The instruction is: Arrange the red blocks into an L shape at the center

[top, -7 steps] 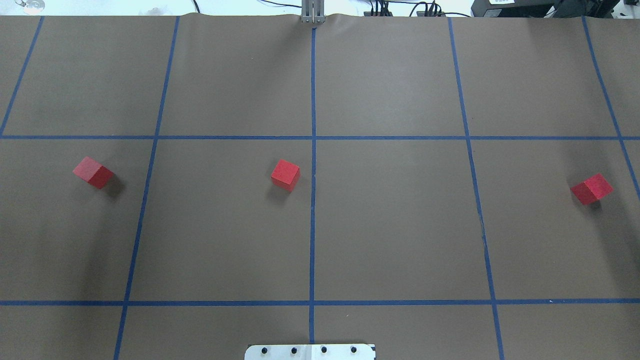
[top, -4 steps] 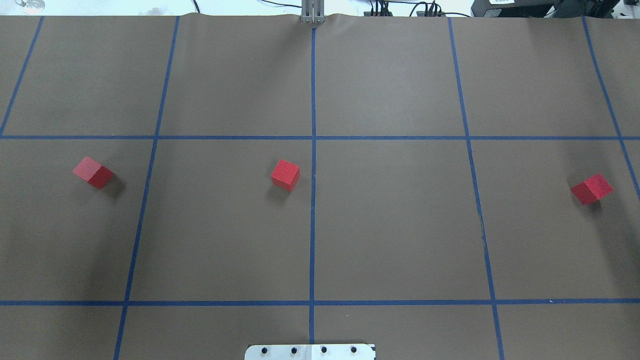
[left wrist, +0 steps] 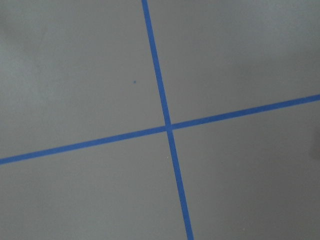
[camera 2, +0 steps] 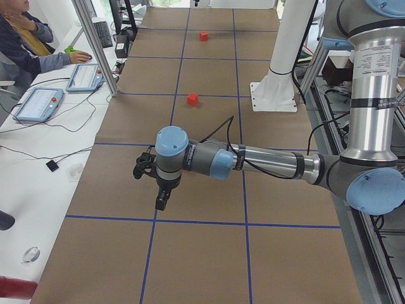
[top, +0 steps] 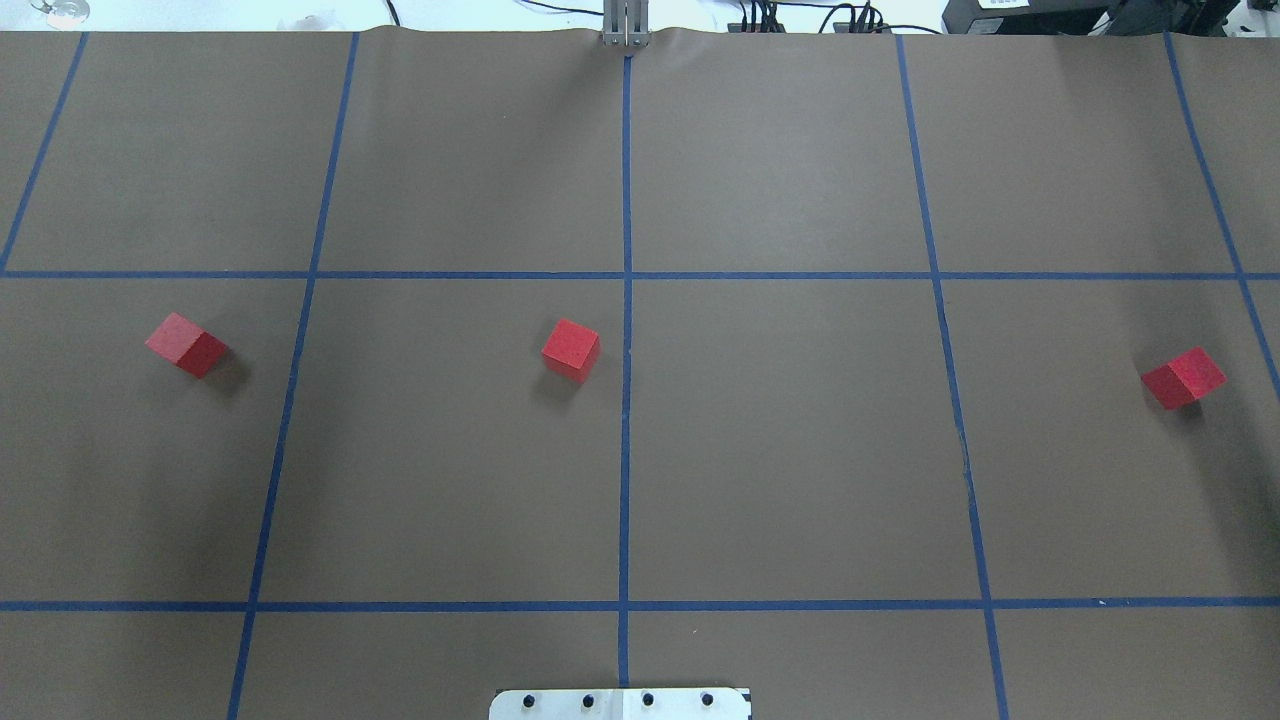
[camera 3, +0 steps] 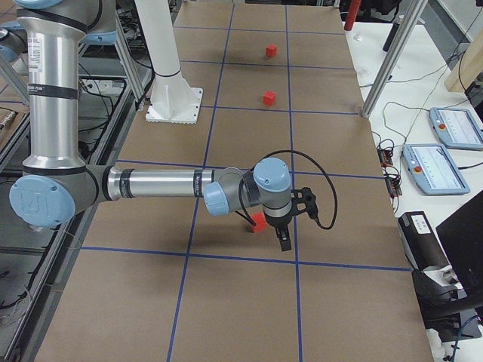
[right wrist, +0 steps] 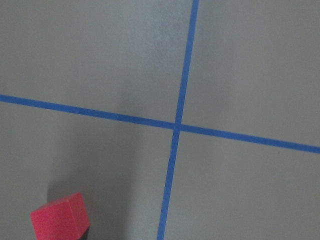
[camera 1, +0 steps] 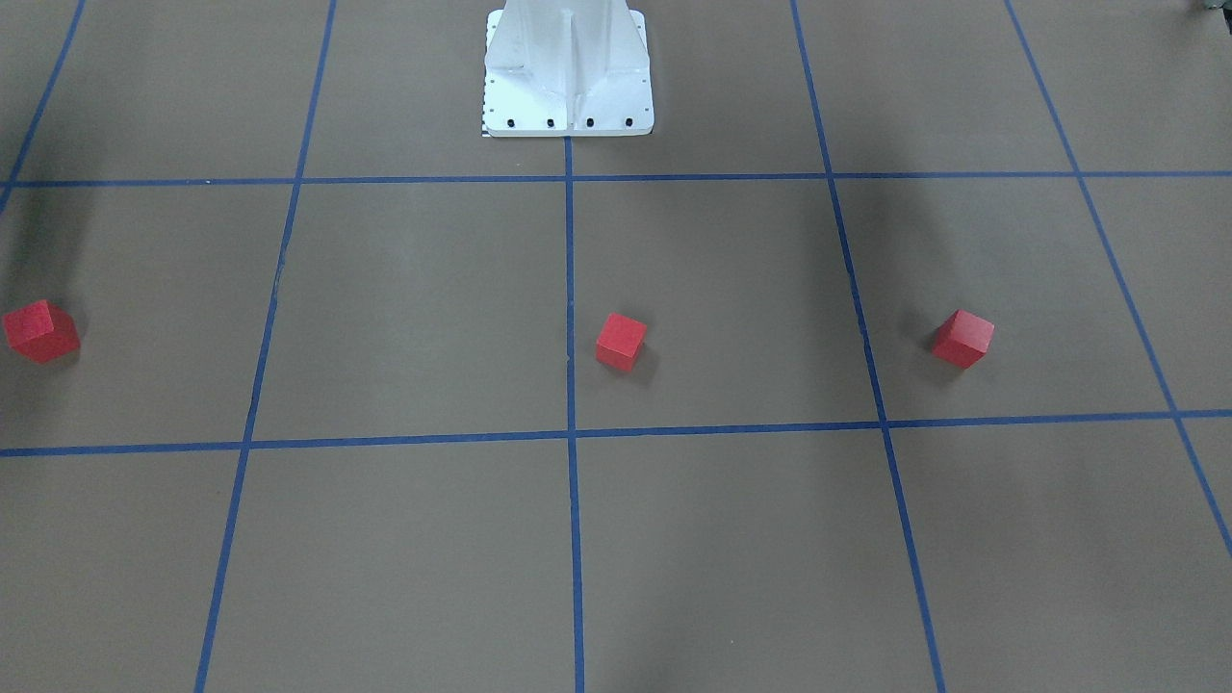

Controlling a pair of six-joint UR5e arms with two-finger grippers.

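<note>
Three red blocks lie apart on the brown gridded table. The middle red block [top: 571, 350] [camera 1: 620, 341] sits just left of the center line [top: 626, 420]. Another red block [top: 186, 345] [camera 1: 962, 338] lies far left, and one more [top: 1184, 378] [camera 1: 40, 330] far right. My left gripper [camera 2: 161, 202] hangs over the table's left end. My right gripper [camera 3: 284, 240] hovers right beside the right block [camera 3: 258, 222] [right wrist: 60, 218]. Both grippers show only in the side views, so I cannot tell whether they are open or shut.
The white robot base [top: 620, 703] [camera 1: 568, 72] stands at the table's near middle edge. A person [camera 2: 28, 38] sits at a side bench with tablets [camera 2: 37, 103]. Aluminium posts [camera 3: 389, 56] and cables line the far edge.
</note>
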